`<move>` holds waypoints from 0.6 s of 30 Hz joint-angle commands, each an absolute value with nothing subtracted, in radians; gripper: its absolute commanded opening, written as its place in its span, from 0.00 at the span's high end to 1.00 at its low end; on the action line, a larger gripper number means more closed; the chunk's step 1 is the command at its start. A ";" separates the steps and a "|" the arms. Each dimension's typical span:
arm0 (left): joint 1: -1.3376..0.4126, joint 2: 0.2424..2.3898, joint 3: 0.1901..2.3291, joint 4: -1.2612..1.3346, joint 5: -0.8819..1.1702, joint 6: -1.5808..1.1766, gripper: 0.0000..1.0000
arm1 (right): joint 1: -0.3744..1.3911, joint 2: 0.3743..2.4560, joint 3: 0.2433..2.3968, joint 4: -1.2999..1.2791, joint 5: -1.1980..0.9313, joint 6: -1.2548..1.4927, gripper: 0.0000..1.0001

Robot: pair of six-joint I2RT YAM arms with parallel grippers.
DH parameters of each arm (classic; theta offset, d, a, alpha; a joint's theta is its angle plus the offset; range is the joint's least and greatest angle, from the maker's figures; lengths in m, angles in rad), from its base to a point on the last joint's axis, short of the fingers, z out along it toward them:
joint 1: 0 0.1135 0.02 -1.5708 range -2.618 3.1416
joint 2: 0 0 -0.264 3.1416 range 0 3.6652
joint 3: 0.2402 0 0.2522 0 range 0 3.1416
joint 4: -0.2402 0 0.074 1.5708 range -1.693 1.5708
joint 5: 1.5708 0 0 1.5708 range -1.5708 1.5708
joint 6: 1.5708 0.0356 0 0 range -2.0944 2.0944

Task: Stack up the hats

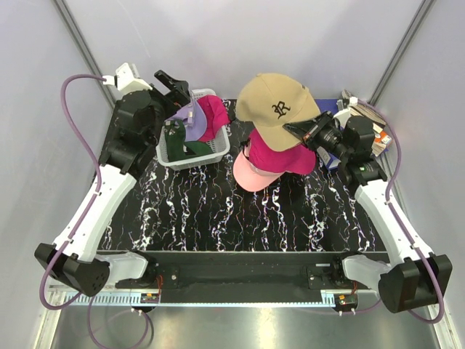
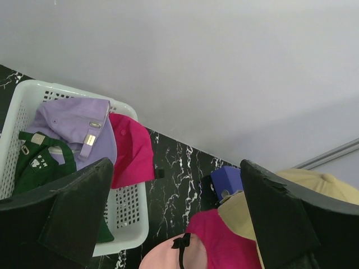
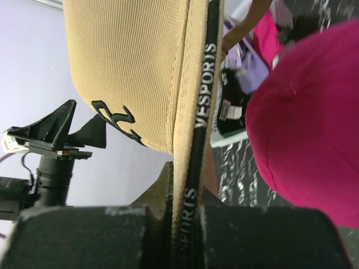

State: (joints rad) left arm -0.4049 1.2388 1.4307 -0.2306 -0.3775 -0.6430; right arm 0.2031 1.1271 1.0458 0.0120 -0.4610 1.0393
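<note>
Black marbled table (image 1: 218, 211), bearing at its far left a white mesh basket (image 1: 218, 154) that holds a lavender hat (image 1: 190, 120), a magenta hat (image 1: 216, 113) and a dark green hat (image 1: 178, 144). At far centre, a second magenta hat (image 1: 280, 156) lies on a light pink hat (image 1: 251, 173). Tan hat (image 1: 272, 109) raised above that pair, its edge pinched tight in the right gripper (image 1: 304, 127); left gripper (image 1: 174, 81) over the basket, jaws spread wide, holding nothing.
</note>
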 commanded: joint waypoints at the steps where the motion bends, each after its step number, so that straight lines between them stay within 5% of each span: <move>1: -0.399 1.223 1.413 -0.196 -0.377 -0.627 0.01 | 0.186 1.133 1.019 0.178 -0.586 1.212 1.00; 18: -0.394 1.221 1.396 -0.193 -0.396 -0.598 0.01 | 0.106 1.195 0.983 0.078 -0.753 1.258 1.00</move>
